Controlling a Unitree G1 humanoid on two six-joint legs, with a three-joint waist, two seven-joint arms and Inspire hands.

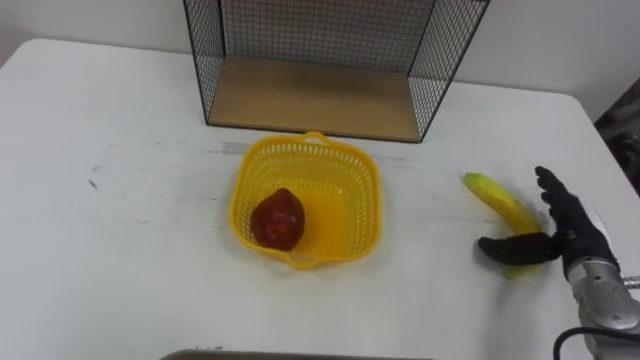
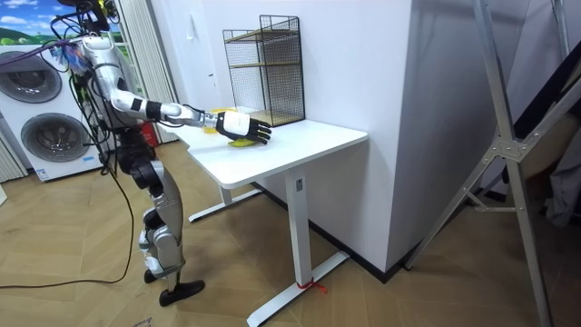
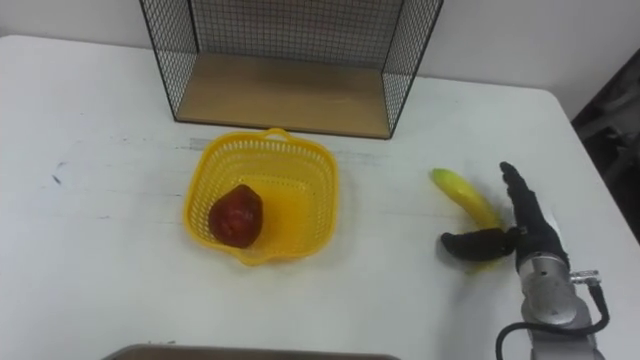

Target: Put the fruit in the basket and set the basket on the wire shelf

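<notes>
Yellow banana (image 1: 496,199), in crook of spread right hand (image 1: 572,236)

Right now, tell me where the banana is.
In the left eye view the banana lies on the table, right of the basket, with the right hand at its near end.

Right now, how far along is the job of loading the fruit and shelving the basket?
Done: a red fruit lies in the yellow basket. In hand: the right hand straddles the banana on the table, thumb one side, fingers straight on the other, not yet closed. Left: banana into the basket, then the basket, which stands on the table before the wire shelf, onto it.
</notes>
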